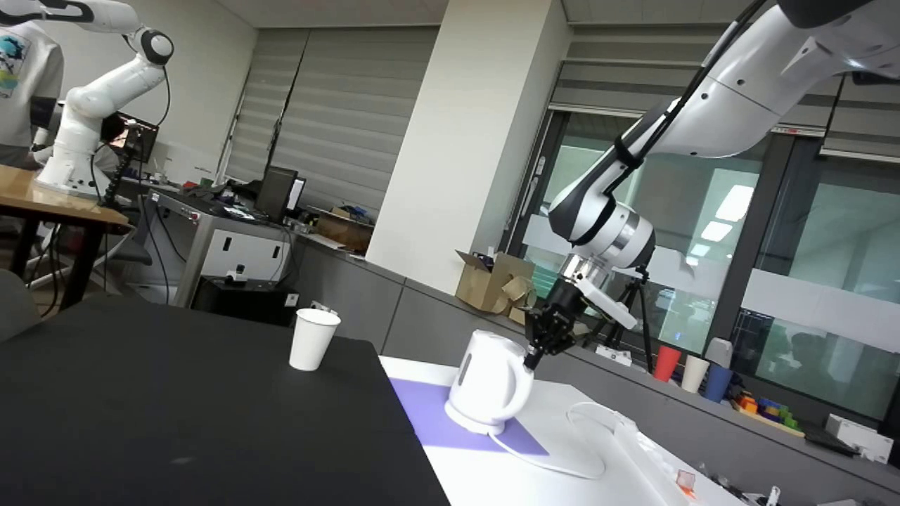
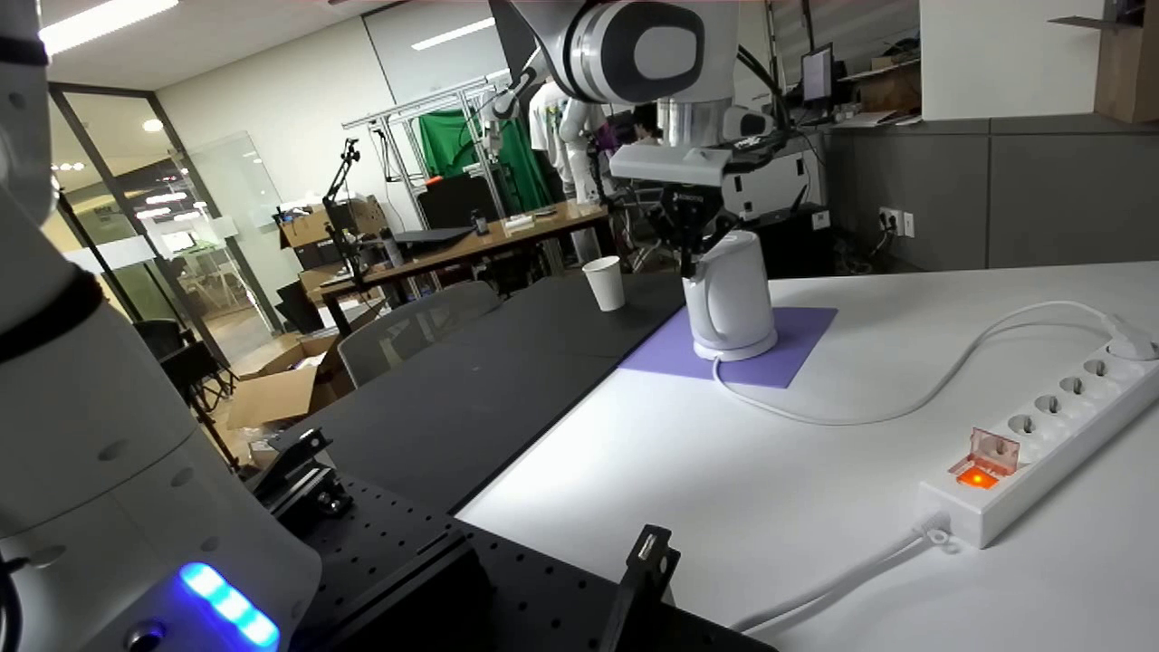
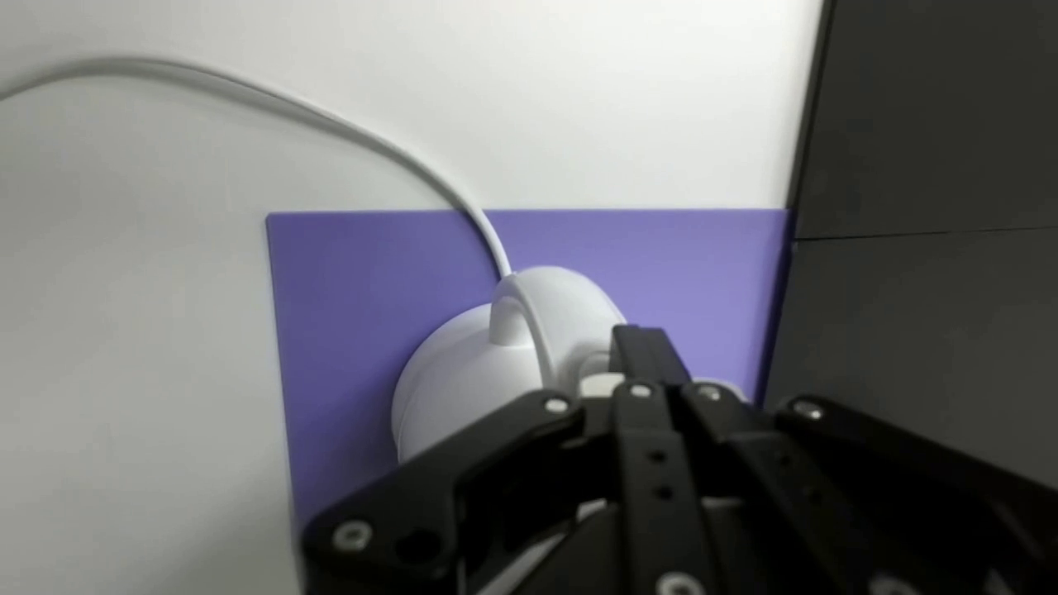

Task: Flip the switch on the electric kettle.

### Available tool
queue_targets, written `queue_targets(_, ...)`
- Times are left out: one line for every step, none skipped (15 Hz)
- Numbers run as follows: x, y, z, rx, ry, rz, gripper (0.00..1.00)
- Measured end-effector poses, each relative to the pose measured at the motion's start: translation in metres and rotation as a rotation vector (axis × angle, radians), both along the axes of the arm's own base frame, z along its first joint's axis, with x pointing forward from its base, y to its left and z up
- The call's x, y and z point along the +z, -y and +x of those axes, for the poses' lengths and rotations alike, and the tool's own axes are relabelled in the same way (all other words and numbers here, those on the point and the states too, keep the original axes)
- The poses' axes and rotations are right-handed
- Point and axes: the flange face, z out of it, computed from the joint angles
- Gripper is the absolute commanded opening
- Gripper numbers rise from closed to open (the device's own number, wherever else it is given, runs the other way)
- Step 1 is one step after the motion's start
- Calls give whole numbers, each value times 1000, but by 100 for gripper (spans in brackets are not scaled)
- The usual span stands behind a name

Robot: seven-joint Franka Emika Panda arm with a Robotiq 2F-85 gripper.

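A ceiling light (image 2: 106,23) glares — one patch of the table (image 2: 566,475) washes out — the wrist view's pincer (image 3: 649,351) blurs.

"What's on the smooth white table (image 2: 788,507)?"
"A flat purple rectangular mat (image 2: 804,335), a thin white cord (image 2: 842,423) in a loose curve, a long white plastic power strip (image 2: 1059,444)."
"And the matte black table (image 2: 453,412) beside it?"
"A tapered white paper cup (image 2: 605,284), upright."

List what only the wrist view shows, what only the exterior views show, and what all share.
Wrist view only: screw heads on the end effector, close up.
Exterior views only: in both, the white cup on the black table, and the power strip.
All share: the electric kettle, its cord, the purple mat, that black table and the end effector.
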Motion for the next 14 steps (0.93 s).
queue_targets(0, 1, -1, -2, -2, 2, 0)
queue_targets(-1, 2, -1, -3, -5, 6, 0)
queue_targets(-2, 3, -2, -6, -6, 11, 0)
queue_targets(-2, 4, -2, -10, -4, 17, 0)
queue_targets(-2, 5, -3, -10, -1, 21, 0)
queue_targets(-2, 5, -3, -10, 2, 26, 0)
queue_targets(-1, 4, -2, -7, 8, 33, 0)
queue_targets(0, 2, -1, -2, 16, 39, 0)
queue_targets(3, 0, 1, 4, 29, 43, 0)
queue_targets(8, -3, 3, 11, 46, 43, 0)
queue_targets(16, -7, 5, 18, 65, 46, 0)
queue_targets(26, -10, 7, 29, 83, 45, 0)
queue_targets(37, -14, 7, 37, 99, 41, 0)
queue_targets(49, -17, 7, 44, 113, 35, 0)
